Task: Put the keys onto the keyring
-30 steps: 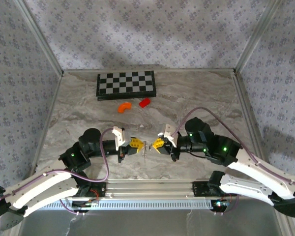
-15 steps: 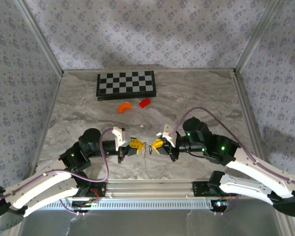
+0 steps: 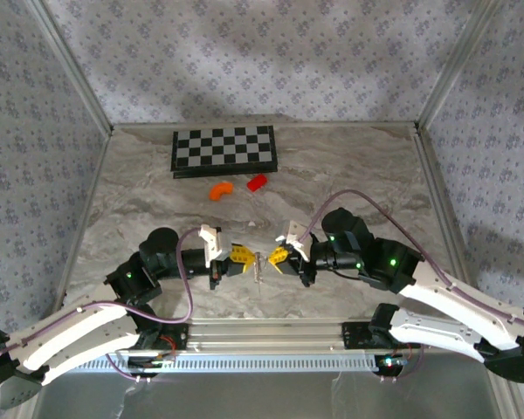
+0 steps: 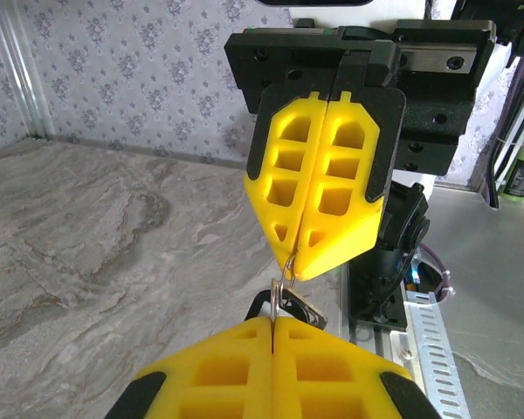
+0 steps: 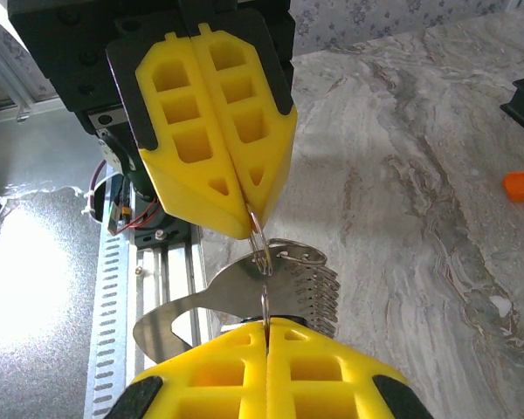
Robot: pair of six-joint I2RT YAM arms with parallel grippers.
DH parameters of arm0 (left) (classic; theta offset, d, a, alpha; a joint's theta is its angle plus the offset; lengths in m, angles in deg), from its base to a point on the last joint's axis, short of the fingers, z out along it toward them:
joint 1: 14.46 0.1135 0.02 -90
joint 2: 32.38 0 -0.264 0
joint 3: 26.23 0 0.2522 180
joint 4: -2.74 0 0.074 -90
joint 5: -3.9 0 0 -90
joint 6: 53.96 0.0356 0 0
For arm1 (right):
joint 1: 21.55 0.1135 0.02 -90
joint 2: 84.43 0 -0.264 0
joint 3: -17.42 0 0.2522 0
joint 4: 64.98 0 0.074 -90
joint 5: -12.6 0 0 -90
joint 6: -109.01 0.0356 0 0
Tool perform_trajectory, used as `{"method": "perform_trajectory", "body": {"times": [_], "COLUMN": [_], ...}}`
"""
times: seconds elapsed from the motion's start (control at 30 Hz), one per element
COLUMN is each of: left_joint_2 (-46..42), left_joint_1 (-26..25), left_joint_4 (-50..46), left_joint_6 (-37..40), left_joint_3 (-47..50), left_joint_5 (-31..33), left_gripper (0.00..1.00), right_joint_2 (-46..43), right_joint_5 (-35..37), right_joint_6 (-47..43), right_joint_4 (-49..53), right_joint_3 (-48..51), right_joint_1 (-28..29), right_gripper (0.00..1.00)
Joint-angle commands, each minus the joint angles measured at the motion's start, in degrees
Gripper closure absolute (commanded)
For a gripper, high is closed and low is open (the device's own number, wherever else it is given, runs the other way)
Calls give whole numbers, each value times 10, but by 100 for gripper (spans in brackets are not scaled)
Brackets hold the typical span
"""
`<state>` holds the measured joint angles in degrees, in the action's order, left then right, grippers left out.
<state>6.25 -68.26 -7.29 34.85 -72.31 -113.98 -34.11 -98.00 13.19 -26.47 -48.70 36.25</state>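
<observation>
Two arms meet nose to nose above the near edge of the marbled grey tabletop (image 3: 349,166). The left tool (image 3: 238,255) and the right tool (image 3: 279,255) point straight at each other, their yellow tips almost touching.

Stretched between the tips is the thin silvery wire keyring (image 5: 258,244), its long axis running from one tool to the other. Both tools are clenched with no gap between the fingers. The left tool pinches the wire at its very tip, and the right tool appears to pinch the same loop from the other side. The flat silvery keys (image 5: 236,292) hang off the keyring crosswise, just beside the right tool's fingertips in its wrist view. From above, the bundle sits at the left tool's fingertips and the left arm is clearly nearer.

By count there are two tools, one keyring and one broad flat key blade. A ridged stack lies against the blade, and how many pieces it holds cannot be told. Well apart at the far side lie one black-and-white checkerboard (image 3: 224,150), one red block (image 3: 258,182) and one curved orange piece (image 3: 220,189).
</observation>
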Motion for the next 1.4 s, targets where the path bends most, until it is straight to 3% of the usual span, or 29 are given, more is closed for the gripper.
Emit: {"method": "perform_trajectory", "body": {"times": [0.0,1.37], "left_joint_2": [-7,-8], "left_joint_1": [-4,-4], "left_joint_4": [33,30], "left_joint_6": [-7,-4], "left_joint_3": [-12,-8], "left_joint_5": [-12,-2], "left_gripper": [100,100], "right_joint_2": [0,7], "right_joint_5": [2,1], "right_joint_6": [4,15], "right_joint_4": [-16,-34], "right_joint_3": [-10,-13], "right_joint_1": [4,2], "right_gripper": [100,100]}}
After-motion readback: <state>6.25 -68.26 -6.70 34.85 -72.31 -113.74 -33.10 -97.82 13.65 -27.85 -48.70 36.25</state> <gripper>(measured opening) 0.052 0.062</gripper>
